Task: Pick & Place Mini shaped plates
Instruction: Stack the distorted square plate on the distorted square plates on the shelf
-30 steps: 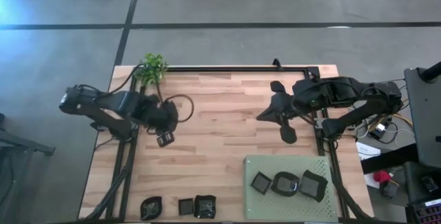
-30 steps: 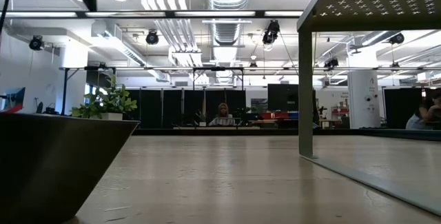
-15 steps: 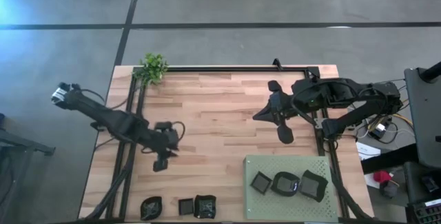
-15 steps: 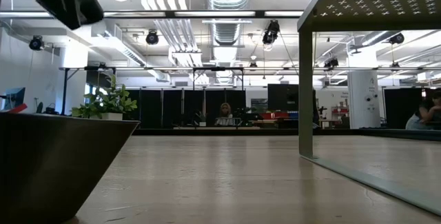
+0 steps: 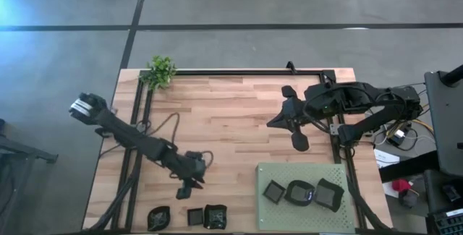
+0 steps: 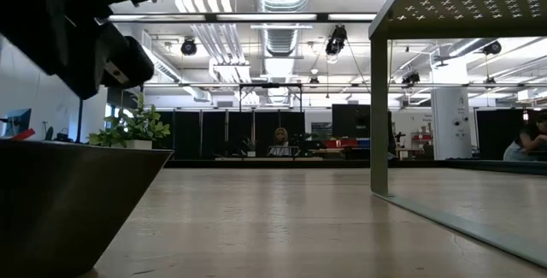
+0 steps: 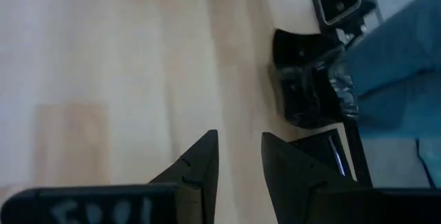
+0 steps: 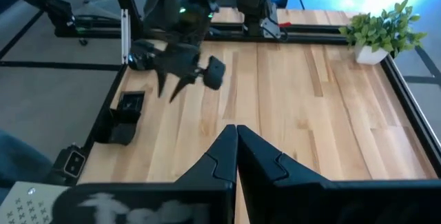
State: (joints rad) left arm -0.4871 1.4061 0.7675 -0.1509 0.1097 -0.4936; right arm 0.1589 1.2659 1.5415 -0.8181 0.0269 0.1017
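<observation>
My left gripper (image 5: 186,189) sits lower left of centre in the high view, fingers slightly apart, holding nothing, just above the three small plates (image 5: 188,216) lined up along the desk's (image 5: 231,126) bottom edge. Three more plates (image 5: 299,192) lie on the green mat (image 5: 304,173) at lower right. My right gripper (image 5: 284,123) hangs over the desk's upper right, fingers pressed together, empty. Plant (image 5: 160,70) stands in the upper left corner.
</observation>
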